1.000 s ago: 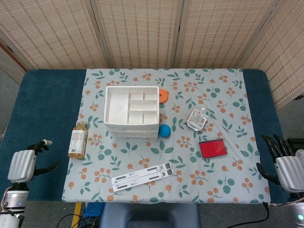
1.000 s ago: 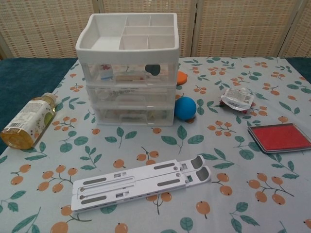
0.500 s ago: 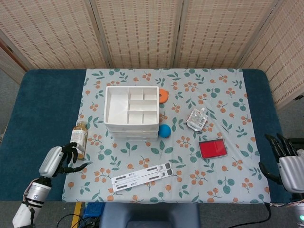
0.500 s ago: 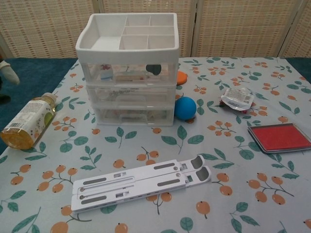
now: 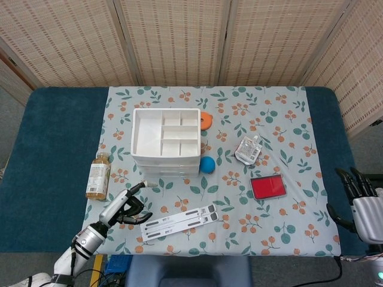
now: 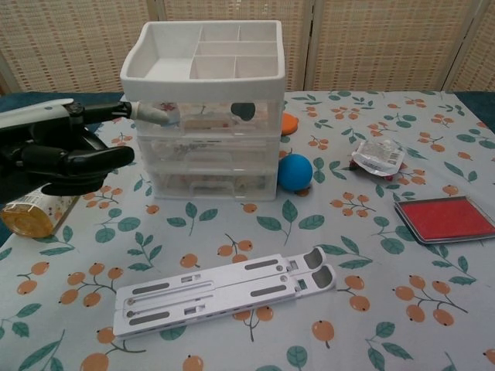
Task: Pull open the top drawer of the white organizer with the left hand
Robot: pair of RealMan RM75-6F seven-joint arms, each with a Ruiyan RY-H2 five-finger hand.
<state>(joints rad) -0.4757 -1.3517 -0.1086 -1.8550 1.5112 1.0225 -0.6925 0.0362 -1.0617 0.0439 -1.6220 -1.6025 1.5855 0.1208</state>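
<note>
The white organizer (image 5: 165,141) (image 6: 206,108) stands mid-table with a divided tray on top and three clear drawers, all closed. Its top drawer (image 6: 203,117) shows small items inside. My left hand (image 5: 127,205) (image 6: 66,147) hovers in front of the organizer's left side, one finger extended and the others curled, holding nothing; one fingertip (image 6: 162,116) reaches near the top drawer's left front. My right hand (image 5: 363,203) stays at the table's right edge, fingers apart and empty.
A tea bottle (image 5: 98,175) (image 6: 40,197) lies left of the organizer. A blue ball (image 6: 295,171) and an orange disc (image 5: 206,119) sit to its right. A white folding stand (image 6: 224,292), a clear pouch (image 6: 377,157) and a red ink pad (image 6: 444,219) lie in front and right.
My left hand has swung from the table's left edge in toward the organizer's front and now shows in the chest view. The right hand has barely moved.
</note>
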